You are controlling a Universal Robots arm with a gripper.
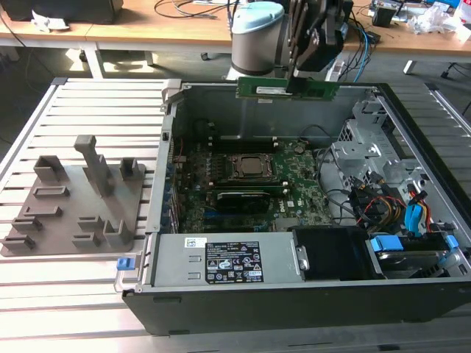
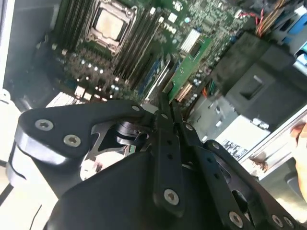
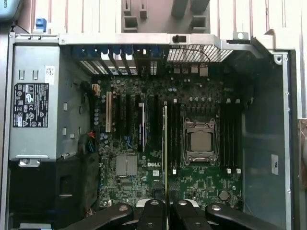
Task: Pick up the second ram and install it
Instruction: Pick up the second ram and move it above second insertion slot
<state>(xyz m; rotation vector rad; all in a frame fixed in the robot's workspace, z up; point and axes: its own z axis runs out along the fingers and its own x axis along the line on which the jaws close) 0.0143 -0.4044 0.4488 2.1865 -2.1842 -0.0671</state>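
The second ram [image 1: 254, 88] hangs in the gripper [image 1: 300, 82] above the motherboard [image 1: 300, 193].

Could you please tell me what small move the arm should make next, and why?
Probably lower straight down: the gripper is shut on the second ram, which hangs high above the motherboard, and in the first wrist view its edge seems aligned with the slots beside the CPU socket.

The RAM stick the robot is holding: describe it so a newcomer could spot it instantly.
Find the open computer case at the middle of the exterior view. Over its far wall, the gripper pinches a long, thin green stick, the second ram; unlike the motherboard below, it hangs in the air.
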